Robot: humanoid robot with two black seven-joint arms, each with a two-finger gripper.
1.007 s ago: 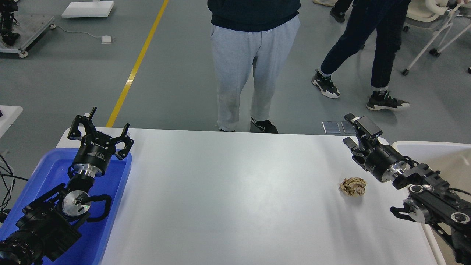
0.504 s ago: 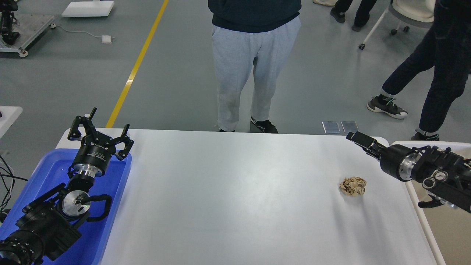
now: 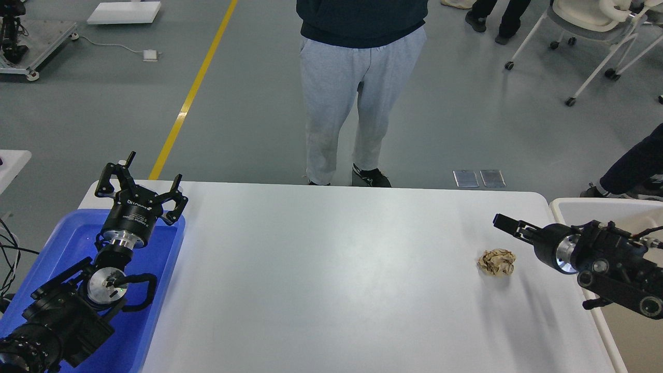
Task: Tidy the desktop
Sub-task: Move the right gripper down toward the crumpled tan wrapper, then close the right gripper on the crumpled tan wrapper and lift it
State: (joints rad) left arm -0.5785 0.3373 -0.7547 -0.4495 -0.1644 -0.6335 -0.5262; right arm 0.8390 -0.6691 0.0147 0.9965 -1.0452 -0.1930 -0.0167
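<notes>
The white desktop (image 3: 331, 280) bears one crumpled brown paper ball (image 3: 496, 261) near its right end. My right gripper (image 3: 505, 223) comes in from the right and hovers just above and to the right of the ball, not touching it. It is seen edge-on and dark, so its fingers cannot be told apart. My left gripper (image 3: 141, 182) is open and empty. It points up over the far end of the blue tray (image 3: 62, 243) at the desktop's left edge.
An off-white tub (image 3: 595, 210) stands against the desktop's right edge, under my right arm. A person in grey trousers (image 3: 357, 103) stands close to the far edge. A wheeled chair (image 3: 595, 31) is at the back right.
My right gripper has turned from facing up to edge-on and dropped toward the paper ball. The left arm and the ball have not moved. A walking person has gone off to the right.
</notes>
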